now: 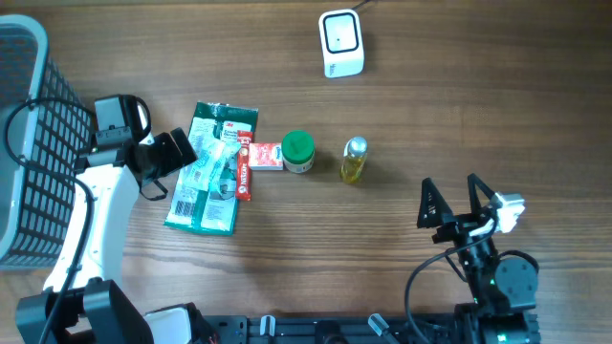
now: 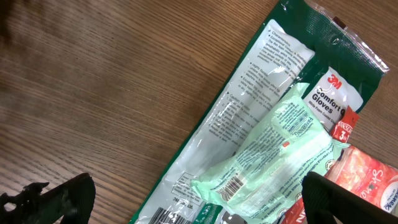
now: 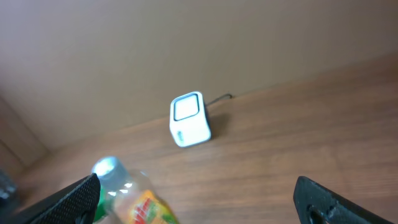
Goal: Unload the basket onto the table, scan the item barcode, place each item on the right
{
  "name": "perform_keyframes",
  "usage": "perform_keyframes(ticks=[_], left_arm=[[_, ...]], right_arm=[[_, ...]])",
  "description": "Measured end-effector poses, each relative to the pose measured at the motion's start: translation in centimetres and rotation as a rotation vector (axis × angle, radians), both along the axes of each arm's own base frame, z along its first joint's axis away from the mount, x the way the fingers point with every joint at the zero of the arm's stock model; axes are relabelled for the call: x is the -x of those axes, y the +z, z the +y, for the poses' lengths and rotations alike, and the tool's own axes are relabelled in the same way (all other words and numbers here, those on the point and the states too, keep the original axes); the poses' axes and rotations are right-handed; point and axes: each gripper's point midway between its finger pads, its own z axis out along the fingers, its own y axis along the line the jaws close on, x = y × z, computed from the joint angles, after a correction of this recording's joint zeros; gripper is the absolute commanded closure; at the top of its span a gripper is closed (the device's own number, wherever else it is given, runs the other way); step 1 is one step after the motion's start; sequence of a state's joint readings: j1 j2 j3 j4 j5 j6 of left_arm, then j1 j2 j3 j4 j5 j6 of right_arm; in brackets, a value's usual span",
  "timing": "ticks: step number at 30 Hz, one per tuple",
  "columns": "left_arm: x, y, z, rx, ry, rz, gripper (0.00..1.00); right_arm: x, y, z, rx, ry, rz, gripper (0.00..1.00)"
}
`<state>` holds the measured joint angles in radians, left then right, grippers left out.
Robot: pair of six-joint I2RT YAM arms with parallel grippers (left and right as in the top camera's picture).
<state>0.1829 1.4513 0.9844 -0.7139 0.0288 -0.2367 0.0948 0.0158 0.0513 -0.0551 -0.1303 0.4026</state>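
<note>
A green 3M gloves packet [image 1: 203,196] lies flat on the table, with a pale green packet [image 2: 273,155] on top whose barcode [image 2: 231,185] faces up. My left gripper [image 1: 170,162] hovers open just above these packets, and the left wrist view shows its fingers [image 2: 65,196] straddling them, holding nothing. The white barcode scanner [image 1: 341,43] stands at the back of the table and also shows in the right wrist view as the scanner [image 3: 189,118]. My right gripper [image 1: 449,196] is open and empty at the front right, apart from every item.
A red sachet [image 1: 244,177], a red-and-white box [image 1: 266,155], a green-lidded jar [image 1: 298,151] and a small yellow bottle [image 1: 355,160] sit in a row right of the packets. The bottle [image 3: 134,199] is well away from my right gripper's left finger. A grey mesh basket [image 1: 24,143] stands at the left edge.
</note>
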Motion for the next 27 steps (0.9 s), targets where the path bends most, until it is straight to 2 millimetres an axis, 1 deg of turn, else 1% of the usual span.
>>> perform_keyframes(ticks=[1,2,5,8,9,10,11,12,14,15,16,17,19,20,23,24,26,27], left_arm=[[0.0,0.0,0.0,0.0,0.0,0.0,0.0],[0.0,0.0,0.0,0.0,0.0,0.0,0.0],[0.0,0.0,0.0,0.0,0.0,0.0,0.0],[0.0,0.0,0.0,0.0,-0.001,-0.001,0.0],[0.0,0.0,0.0,0.001,0.0,0.001,0.0],[0.0,0.0,0.0,0.002,-0.001,0.0,0.0],[0.0,0.0,-0.1,0.003,-0.002,0.001,0.0],[0.0,0.0,-0.1,0.003,-0.002,0.0,0.0],[0.0,0.0,-0.1,0.005,-0.002,0.0,0.0],[0.0,0.0,-0.1,0.006,-0.003,0.0,0.0],[0.0,0.0,-0.1,0.006,-0.003,-0.001,0.0],[0.0,0.0,-0.1,0.007,-0.003,-0.001,0.0],[0.0,0.0,-0.1,0.007,-0.003,0.0,0.0],[0.0,0.0,-0.1,0.007,-0.003,0.001,0.0],[0.0,0.0,-0.1,0.007,-0.003,0.0,0.0],[0.0,0.0,-0.1,0.007,-0.003,0.001,0.0],[0.0,0.0,-0.1,0.007,-0.003,0.0,0.0],[0.0,0.0,-0.1,0.007,-0.003,0.001,0.0]], right_arm=[[0.1,0.4,0.0,-0.016,0.0,0.012,0.0],[0.4,1.3,0.0,-0.03,-0.001,0.021,0.0],[1.1,4.9,-0.2,-0.05,-0.009,0.041,0.0],[1.5,8.8,-0.4,-0.035,-0.017,0.135,0.0],[1.3,9.9,-0.4,-0.029,-0.021,0.185,0.0],[1.2,10.5,-0.5,-0.02,-0.026,0.256,0.0],[0.9,11.0,-0.4,-0.013,-0.026,0.301,0.0],[0.8,11.0,-0.4,-0.002,-0.03,0.404,0.0],[0.1,11.6,-0.4,0.012,-0.033,0.526,0.0],[-0.5,12.1,-0.3,0.019,-0.036,0.594,0.0],[-2.4,13.2,-0.1,0.025,-0.036,0.645,0.0],[-3.2,12.9,0.1,0.027,-0.03,0.695,0.01],[-4.4,12.3,0.9,0.018,0.012,0.771,0.25],[-4.9,11.6,1.6,0.007,0.041,0.81,0.29],[-5.1,8.4,2.9,-0.016,0.105,0.962,0.28],[-5.2,7.7,3.1,-0.016,0.115,0.996,0.27],[-5.0,6.1,3.9,-0.008,0.137,1.072,0.22],[-4.8,5.3,4.3,0.004,0.151,1.11,0.21]])
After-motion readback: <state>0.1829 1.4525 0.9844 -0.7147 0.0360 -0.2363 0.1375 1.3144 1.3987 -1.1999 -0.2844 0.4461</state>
